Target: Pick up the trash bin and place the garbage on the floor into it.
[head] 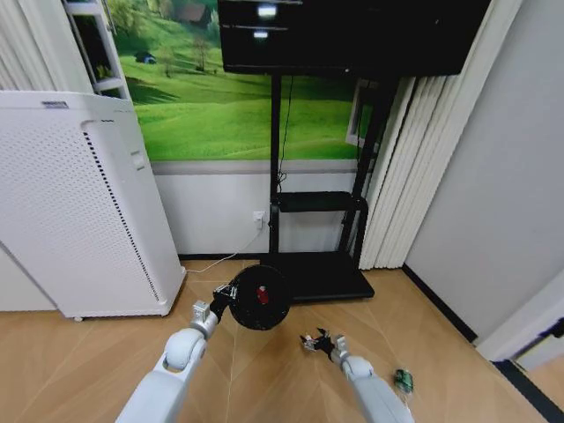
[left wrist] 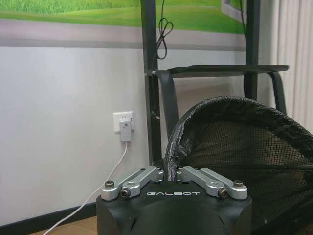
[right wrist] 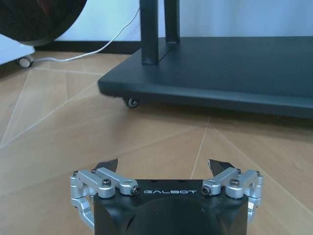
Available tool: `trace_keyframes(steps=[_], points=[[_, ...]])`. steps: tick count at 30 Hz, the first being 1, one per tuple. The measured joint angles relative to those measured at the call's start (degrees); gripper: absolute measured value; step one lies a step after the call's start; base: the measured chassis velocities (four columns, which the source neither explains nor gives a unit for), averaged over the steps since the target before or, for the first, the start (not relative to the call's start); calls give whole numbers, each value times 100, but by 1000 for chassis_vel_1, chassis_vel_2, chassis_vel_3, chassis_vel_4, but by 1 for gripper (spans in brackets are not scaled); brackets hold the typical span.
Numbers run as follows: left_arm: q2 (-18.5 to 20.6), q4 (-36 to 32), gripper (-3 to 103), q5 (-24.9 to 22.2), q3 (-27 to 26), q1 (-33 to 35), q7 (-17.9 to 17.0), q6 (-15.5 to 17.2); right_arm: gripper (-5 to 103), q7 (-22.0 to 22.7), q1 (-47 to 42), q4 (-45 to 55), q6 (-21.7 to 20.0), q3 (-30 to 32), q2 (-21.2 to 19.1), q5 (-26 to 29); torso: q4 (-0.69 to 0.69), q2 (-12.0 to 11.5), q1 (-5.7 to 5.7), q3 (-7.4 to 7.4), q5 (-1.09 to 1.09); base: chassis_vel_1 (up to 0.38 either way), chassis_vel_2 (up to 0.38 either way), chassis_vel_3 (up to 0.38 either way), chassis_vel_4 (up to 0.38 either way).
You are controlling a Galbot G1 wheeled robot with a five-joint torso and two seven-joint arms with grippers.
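Note:
My left gripper holds the black mesh trash bin off the floor, tipped so its mouth faces the head camera. A red piece of garbage lies inside it. In the left wrist view the left gripper is shut on the bin's rim, with the bin beyond it. A green can lies on the wood floor to the right of my right arm. My right gripper hovers low over bare floor, open and holding nothing. The bin hangs off to one side of it.
A tall white perforated appliance stands at the left. The black TV stand's base on castors sits straight ahead against the wall. A white cable runs to the wall outlet. Curtains and a grey wall close the right side.

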Motion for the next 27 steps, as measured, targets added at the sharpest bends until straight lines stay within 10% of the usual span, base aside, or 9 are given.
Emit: trace_keyframes(steps=[8,27], points=[[-28,83,3,-18,-12,-16,47,-10,100,-371,-431,558,-506,108,-135,-265,-2,0,0,-1,0,-61,64,52,-41],[1,123,3,-100,-151,-3,93,-32,100,-55,-389,-47,-187,243,-23,-402,2,0,-1,-1,0,13,-13,-15,16]])
